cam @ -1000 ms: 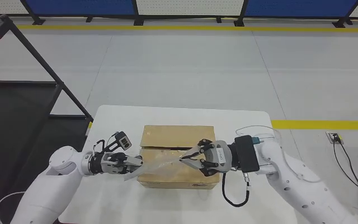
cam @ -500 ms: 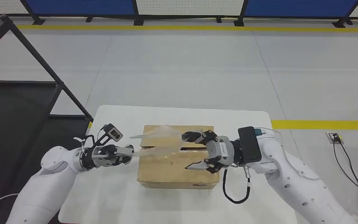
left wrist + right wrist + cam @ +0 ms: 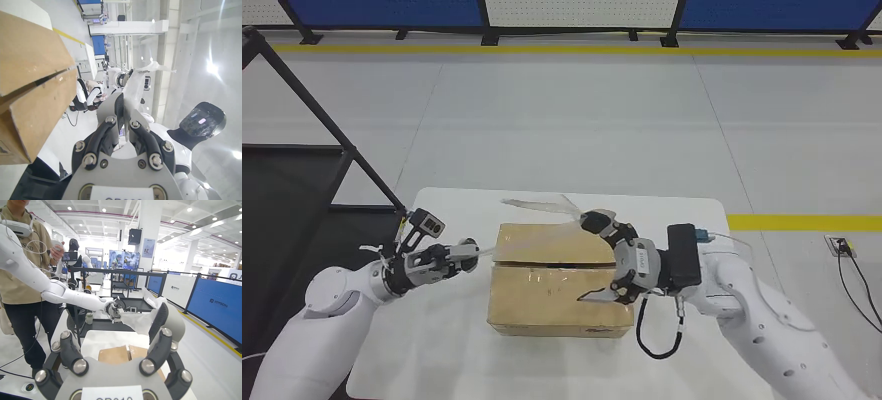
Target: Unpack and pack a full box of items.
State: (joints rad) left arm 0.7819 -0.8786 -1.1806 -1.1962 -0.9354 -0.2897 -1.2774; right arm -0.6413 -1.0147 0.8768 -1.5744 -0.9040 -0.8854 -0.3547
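Note:
A brown cardboard box (image 3: 560,290) sits mid-table with its top flaps closed along a seam. A clear plastic film strip (image 3: 527,228) stretches in the air above its far left corner. My left gripper (image 3: 464,256) is left of the box, shut on one end of the film (image 3: 136,83). My right gripper (image 3: 594,258) hovers over the box's right half, open. The film's other end (image 3: 140,319) clings to its upper finger (image 3: 162,317). The box (image 3: 34,75) appears beside the left gripper (image 3: 123,103) in the left wrist view.
The white table (image 3: 442,330) has bare room left and right of the box. A black metal frame (image 3: 302,110) stands off the table's left side. Beyond the table's left end is a black cart (image 3: 132,306) with a small jar (image 3: 88,318).
My left gripper pulled the film away to the left and slightly back. My right gripper opened, and the film lifted off the box top and now stretches above it.

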